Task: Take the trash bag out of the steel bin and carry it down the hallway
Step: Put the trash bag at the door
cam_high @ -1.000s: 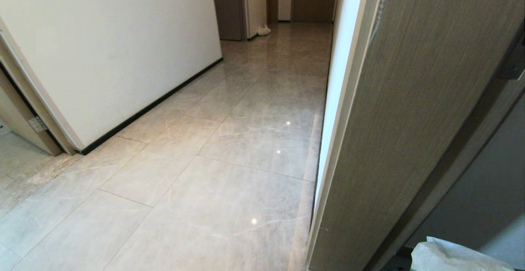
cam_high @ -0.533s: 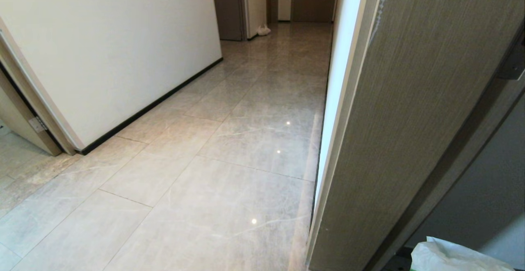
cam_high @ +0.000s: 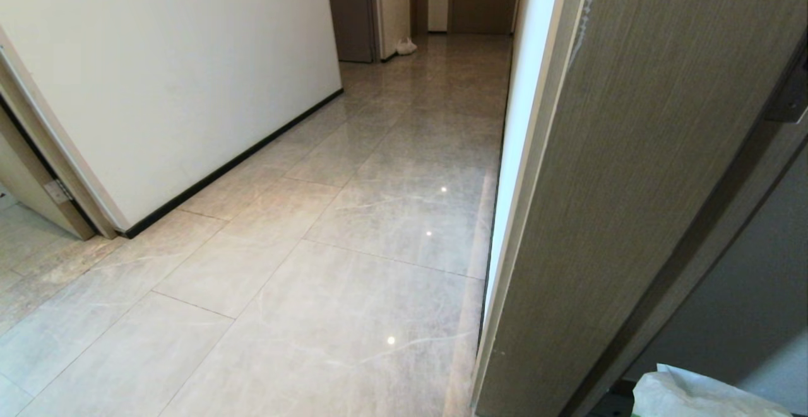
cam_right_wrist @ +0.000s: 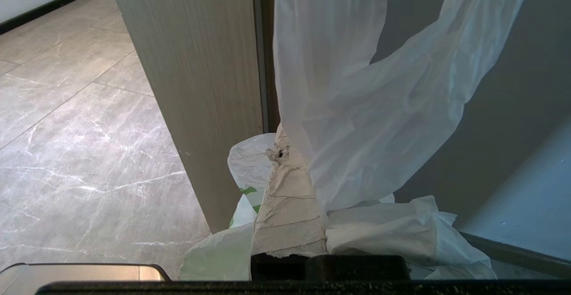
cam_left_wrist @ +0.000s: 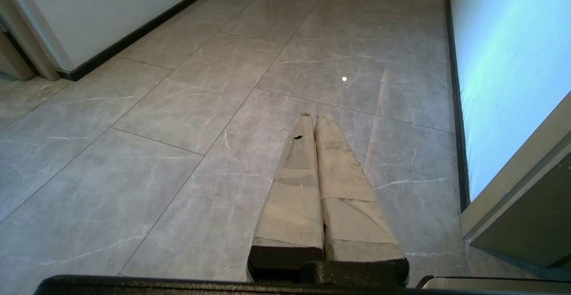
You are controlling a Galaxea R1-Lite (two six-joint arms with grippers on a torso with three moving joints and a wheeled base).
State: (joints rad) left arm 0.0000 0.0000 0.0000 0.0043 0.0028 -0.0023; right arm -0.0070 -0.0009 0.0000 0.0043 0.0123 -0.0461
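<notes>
Right gripper (cam_right_wrist: pixel 285 152): fingers pressed together, pinching a loop of the trash bag (cam_right_wrist: pixel 370 121); the film drapes over the fingers and bunches low.
Trash bag in head view (cam_high: pixel 694 395): at 5 o'clock, nearest corner.
Left gripper (cam_left_wrist: pixel 312 118): taped fingers pressed together, holding nothing, above the tiles.
Door (cam_high: pixel 631 171): at 3 o'clock, edge-on, beside the bag.
Hallway (cam_high: pixel 404 171): glossy grey tiles run toward 12 o'clock.
White bag (cam_high: pixel 405 46): far end, on the floor at 12 o'clock.

Open hallway (cam_high: pixel 391 215) floor ahead, wood-grain door (cam_high: pixel 631 183) crowding the right side
</notes>
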